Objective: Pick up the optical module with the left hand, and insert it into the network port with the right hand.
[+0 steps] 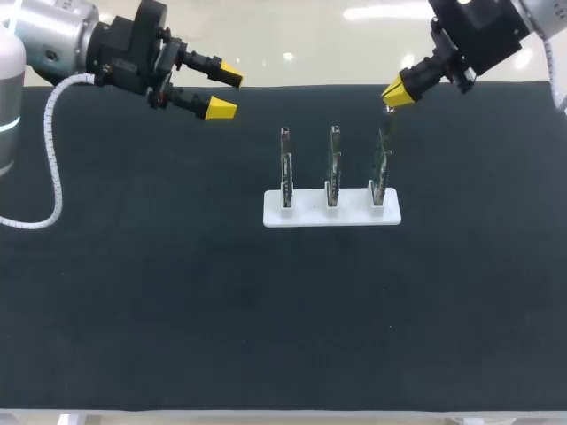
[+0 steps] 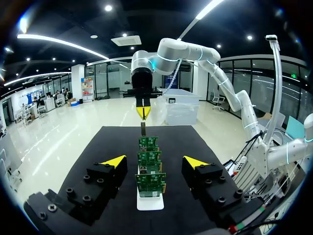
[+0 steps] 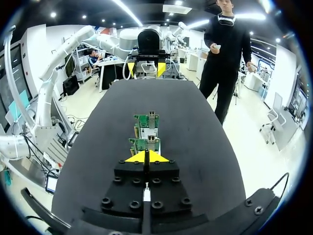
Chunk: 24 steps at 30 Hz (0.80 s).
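Hovering by far edge of mat [image 1: 177,310], right fingers [image 1: 400,89] pinch optical module [image 2: 143,129]; left fingers [image 1: 221,108] spread.

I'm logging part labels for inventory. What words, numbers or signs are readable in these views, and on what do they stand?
No text can be read anywhere.
On the three green circuit boards: any markings are too small to read.
On the white stand: no print shows.
On the optical module in the right tool: too small to tell.
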Motion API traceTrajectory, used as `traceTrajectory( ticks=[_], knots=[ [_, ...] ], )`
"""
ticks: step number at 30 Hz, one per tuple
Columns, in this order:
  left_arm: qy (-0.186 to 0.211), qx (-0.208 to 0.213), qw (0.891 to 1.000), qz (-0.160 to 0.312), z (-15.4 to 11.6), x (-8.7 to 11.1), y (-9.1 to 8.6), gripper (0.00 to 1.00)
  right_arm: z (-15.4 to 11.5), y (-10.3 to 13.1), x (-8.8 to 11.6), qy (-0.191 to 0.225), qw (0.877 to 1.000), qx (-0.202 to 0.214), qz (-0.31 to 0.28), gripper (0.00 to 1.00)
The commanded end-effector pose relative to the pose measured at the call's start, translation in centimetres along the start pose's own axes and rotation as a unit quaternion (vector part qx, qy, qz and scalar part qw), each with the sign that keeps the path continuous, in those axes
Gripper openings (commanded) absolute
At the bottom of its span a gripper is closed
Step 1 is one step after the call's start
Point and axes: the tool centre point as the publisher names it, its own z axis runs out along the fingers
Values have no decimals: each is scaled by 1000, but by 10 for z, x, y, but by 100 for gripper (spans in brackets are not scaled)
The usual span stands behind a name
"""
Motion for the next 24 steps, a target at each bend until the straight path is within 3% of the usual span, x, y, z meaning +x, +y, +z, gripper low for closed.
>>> traceTrajectory(
  ticks=[1,24],
  knots=[
    [2,0,1000,-1,1,-1,1,100,2,0,2,0,1000,0,-1,0],
    [2,0,1000,-1,1,-1,1,100,20,-2,22,-15,1000,6,-19,0]
  ],
)
